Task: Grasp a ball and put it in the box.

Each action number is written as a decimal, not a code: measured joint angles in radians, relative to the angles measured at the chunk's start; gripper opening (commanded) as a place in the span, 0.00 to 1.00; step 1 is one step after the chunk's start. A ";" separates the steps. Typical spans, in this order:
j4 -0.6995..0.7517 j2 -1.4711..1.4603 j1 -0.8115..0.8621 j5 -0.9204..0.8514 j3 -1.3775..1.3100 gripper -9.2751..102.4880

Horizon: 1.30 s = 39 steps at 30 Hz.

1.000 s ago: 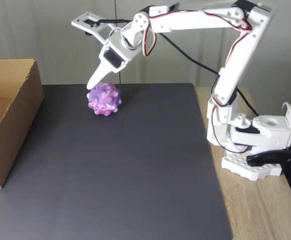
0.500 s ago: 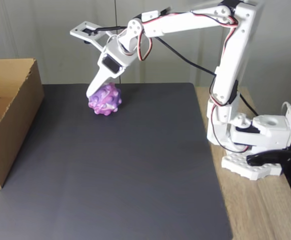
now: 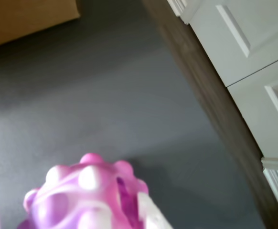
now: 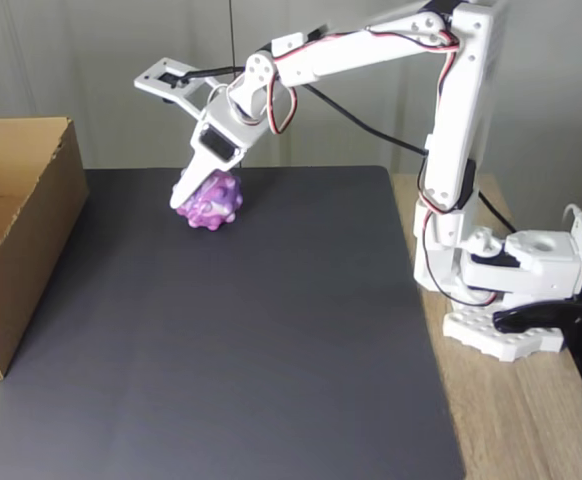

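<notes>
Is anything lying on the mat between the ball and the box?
No. In the fixed view, only bare dark mat separates the ball from the box.

no readable text, labels or numbers

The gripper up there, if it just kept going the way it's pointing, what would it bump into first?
Probably the ball: the gripper points down at it, fingers already straddling it. Below is the dark mat.

The ball (image 3: 89,198), blurred, sits on the dark tabletop (image 3: 129,105), what looks like a fingertip (image 3: 151,214) touching it.
</notes>
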 measured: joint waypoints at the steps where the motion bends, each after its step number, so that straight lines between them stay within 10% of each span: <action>1: 0.000 0.000 -0.002 0.000 0.000 0.34; 39: 0.041 -0.074 -0.051 0.146 -0.002 0.09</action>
